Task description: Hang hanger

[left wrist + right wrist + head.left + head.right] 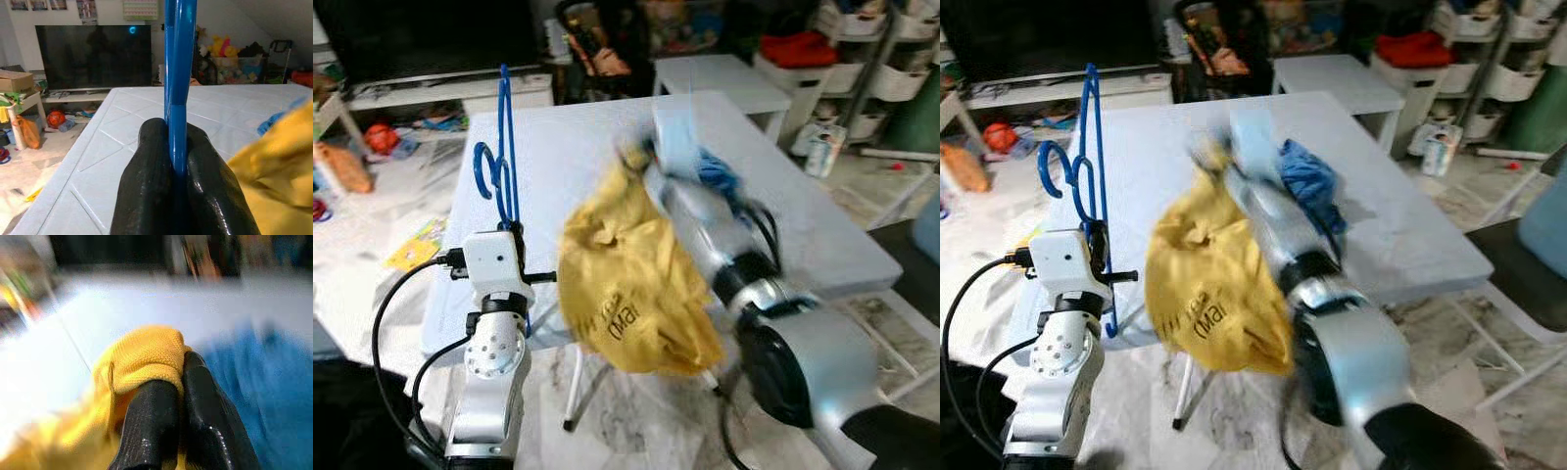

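Both grippers loaded, over white table.

My left gripper (177,161) is clenched on the blue hanger (502,157), held upright above the table's (578,147) near left edge. My right gripper (180,382) pinches a yellow shirt (626,284), which droops between the arms; view blurred. Blue cloth (1310,181) lies just behind. Beyond: dark TV (93,54), toys, shelving.

Table ahead of me, both arms raised over its near edge.

My left gripper (177,161) at 10 o'clock holds the hanger (502,147) upright over the table (578,147); my right gripper (182,377) at 1 o'clock pinches the shirt (626,284), hanging between the arms. A cloth (1310,181) lies on the table behind it; a TV (93,54) stands at 11 o'clock beyond.
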